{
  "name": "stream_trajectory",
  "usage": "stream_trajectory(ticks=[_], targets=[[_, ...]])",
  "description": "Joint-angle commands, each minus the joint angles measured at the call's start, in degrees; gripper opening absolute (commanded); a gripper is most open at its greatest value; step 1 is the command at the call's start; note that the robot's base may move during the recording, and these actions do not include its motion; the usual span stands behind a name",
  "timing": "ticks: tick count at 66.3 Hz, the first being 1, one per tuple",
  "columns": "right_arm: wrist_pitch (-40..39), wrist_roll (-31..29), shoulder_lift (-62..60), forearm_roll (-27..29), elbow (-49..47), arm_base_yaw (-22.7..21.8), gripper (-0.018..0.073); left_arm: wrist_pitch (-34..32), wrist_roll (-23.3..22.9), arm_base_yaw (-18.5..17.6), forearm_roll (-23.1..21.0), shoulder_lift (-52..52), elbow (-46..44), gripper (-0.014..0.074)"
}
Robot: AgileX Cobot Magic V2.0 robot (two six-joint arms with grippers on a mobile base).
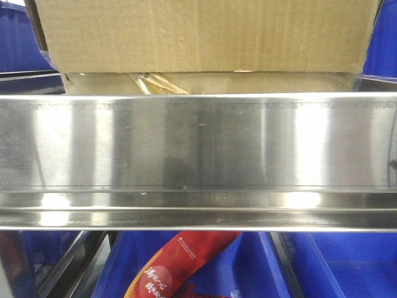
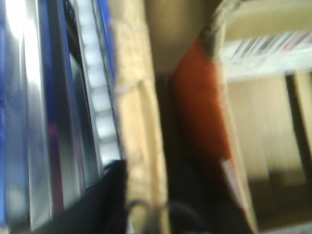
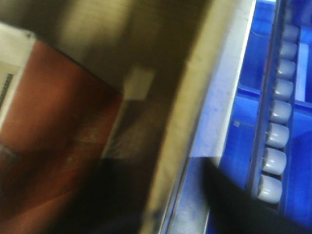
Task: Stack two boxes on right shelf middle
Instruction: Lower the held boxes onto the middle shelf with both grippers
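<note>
At the top of my front view, the large box (image 1: pixel 205 34) sits on the flatter box (image 1: pixel 205 82), behind the shelf rail (image 1: pixel 198 143). Wrist views are blurred; I cannot tell either pincer's state.

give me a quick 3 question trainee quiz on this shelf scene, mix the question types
1. True or false: in the front view the large box sits on top of the flatter box.
2. What lies directly in front of both boxes? A) the steel front rail B) a wooden board C) a glass door
3. What colour are the bins under the shelf level?

Key
1. True
2. A
3. Blue
</note>
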Motion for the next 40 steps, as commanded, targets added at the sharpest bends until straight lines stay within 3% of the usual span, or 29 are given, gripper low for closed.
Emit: stream_trajectory(ticks=[1, 4, 16, 22, 29, 40], targets=[[-1.2, -0.6, -0.1, 0.0, -0.4, -0.1, 0.0574, -0.3, -0.1, 0.0, 0.2, -0.1, -0.4, 0.0569], [-1.2, -0.6, -0.4, 0.0, -0.6, -0.1, 0.0568, -0.3, -0.1, 0.0, 0.4, -0.2, -0.4, 0.0627], [-2.1, -0.6, -3.4, 0.0, -0.8, -0.1, 0.0565, -0.3, -0.1, 0.0, 0.4, -2.9, -0.4, 0.0456], [-2.2, -0.6, -5.3, 0.0, -0.8, -0.1, 0.0501, -0.3, -0.1, 0.0, 0.4, -4.8, -0.4, 0.0405], [-2.3, -0.6, -8.2, 0.0, -0.3, -0.1, 0.0312, -0.3, -0.1, -0.1, 0.1, -7.4, -0.4, 0.0318], [-6.0, -0.6, -14.1, -0.6, 5.3, -0.1, -0.0072, -0.3, -0.1, -0.1, 0.1, -10.7, -0.3, 0.0145]])
